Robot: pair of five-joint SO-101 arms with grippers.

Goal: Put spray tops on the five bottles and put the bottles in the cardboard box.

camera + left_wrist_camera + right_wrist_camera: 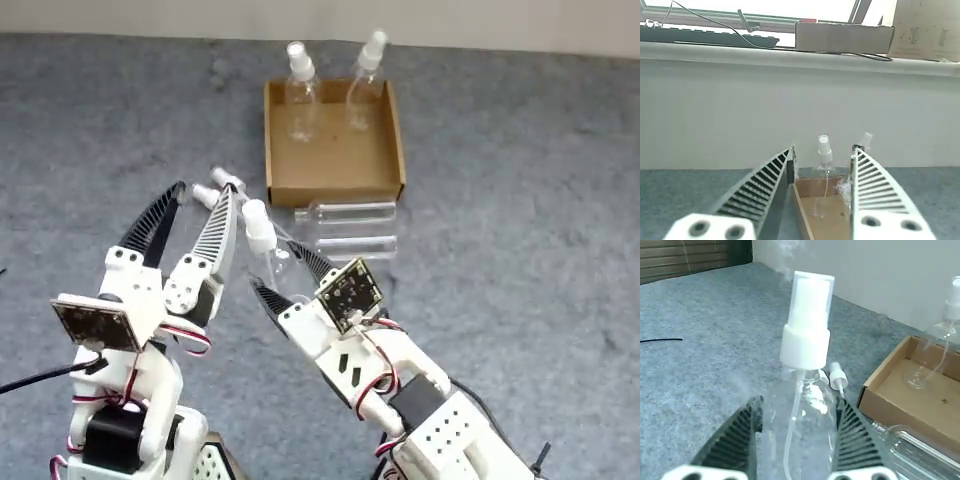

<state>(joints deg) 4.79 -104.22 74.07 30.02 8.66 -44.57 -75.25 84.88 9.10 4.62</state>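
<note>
Farthest left, the left gripper (206, 192) hangs above the grey surface (520, 220) with its fingers partly open and nothing between them. Their tips are well above the height of two loose spray tops (228, 180) that lie on the surface. Just to the right, the right gripper (272, 263) has its fingers closed around the body of a clear bottle (270, 258). The bottle is held upright and wears a white spray top (258, 222). Further right and farther back sits the cardboard box (335, 182). Two capped bottles (302, 95) stand side by side inside it, against its far wall. Just outside the box's near wall, two uncapped bottles (350, 212) lie on their sides, parallel to each other and to that wall. The one nearer the box has its neck pointing left.
</note>
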